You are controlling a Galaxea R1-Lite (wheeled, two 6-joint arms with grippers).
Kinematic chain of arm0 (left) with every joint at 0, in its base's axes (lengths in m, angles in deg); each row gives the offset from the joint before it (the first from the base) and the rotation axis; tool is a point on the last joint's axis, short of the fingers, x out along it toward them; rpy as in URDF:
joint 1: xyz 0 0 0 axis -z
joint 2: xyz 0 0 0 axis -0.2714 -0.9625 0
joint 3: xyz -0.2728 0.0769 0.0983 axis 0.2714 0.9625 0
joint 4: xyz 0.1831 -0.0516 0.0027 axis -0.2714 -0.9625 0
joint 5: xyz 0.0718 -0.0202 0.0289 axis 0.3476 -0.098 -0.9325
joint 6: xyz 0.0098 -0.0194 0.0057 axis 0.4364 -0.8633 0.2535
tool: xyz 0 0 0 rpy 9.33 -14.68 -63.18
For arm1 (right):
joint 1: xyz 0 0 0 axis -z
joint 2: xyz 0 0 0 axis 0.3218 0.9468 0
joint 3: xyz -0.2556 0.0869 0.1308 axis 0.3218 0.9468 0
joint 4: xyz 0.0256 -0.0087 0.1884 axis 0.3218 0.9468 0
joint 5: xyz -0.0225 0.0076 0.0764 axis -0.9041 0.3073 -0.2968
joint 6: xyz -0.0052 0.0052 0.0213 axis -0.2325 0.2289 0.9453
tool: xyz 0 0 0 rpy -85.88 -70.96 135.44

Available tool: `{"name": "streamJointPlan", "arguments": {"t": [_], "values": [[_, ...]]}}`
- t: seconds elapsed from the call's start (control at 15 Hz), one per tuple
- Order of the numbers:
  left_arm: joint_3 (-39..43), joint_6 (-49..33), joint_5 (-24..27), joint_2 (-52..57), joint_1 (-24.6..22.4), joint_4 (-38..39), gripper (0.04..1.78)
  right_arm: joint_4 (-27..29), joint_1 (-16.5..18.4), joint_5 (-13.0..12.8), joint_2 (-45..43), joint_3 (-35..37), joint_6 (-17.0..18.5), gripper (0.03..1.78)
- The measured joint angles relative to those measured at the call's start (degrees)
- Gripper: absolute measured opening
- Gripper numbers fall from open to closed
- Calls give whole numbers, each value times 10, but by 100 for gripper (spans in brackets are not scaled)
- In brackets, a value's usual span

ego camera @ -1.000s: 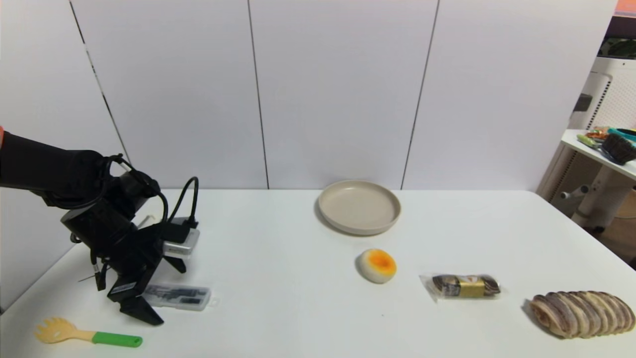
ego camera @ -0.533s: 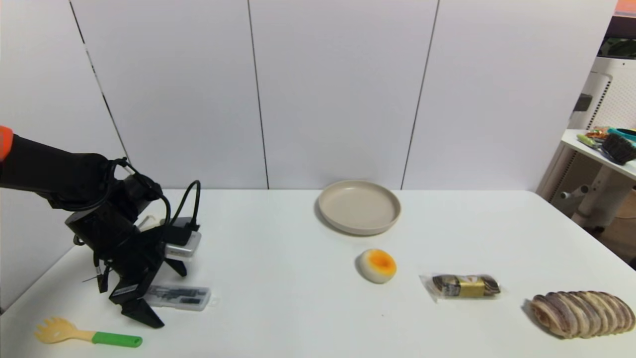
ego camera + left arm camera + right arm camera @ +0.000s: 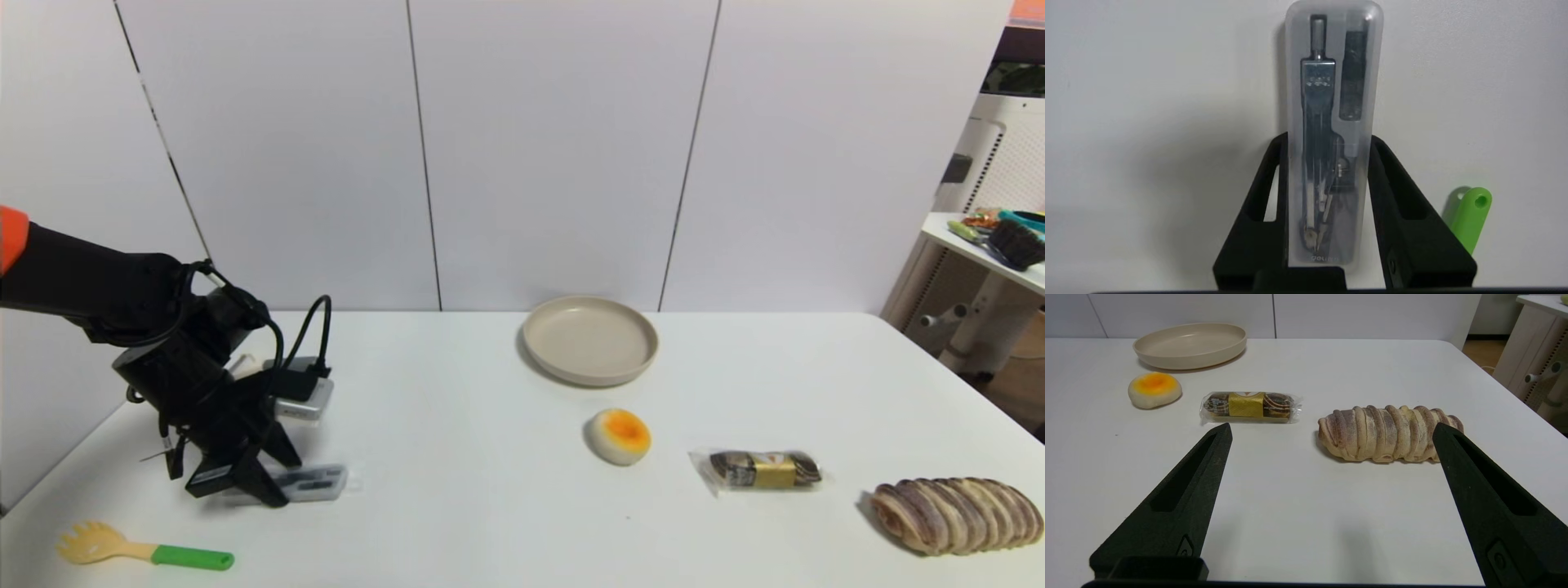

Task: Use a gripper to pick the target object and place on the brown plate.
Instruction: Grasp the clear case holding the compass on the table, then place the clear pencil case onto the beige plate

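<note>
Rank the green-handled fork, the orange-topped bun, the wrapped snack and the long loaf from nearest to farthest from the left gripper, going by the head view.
From the left gripper, shut on the case:
1. Fork, just in front of it, at the table's left front.
2. Bun, mid-table, before the plate.
3. Snack, right of the bun.
4. Loaf, far right.

Table, near-left: my left gripper closed around grey case. Beside: green-handled fork. Centre back: brown plate. Right: bun, wrapped roll, bread loaf.
</note>
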Motion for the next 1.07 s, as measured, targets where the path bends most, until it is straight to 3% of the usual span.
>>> {"name": "streamJointPlan", "arguments": {"t": [0.4, 0.73, 0.87, 1.07], "values": [[-45, -46, 15, 24, 27, -3, 59, 0, 0, 0, 0, 0, 0, 169], [-205, -198, 52, 34, 139, 27, 59, 0, 0, 0, 0, 0, 0, 169], [-249, -277, 61, 16, 189, 104, 59, 0, 0, 0, 0, 0, 0, 169], [-267, -386, 63, -24, 241, 279, 59, 0, 0, 0, 0, 0, 0, 169]]}}
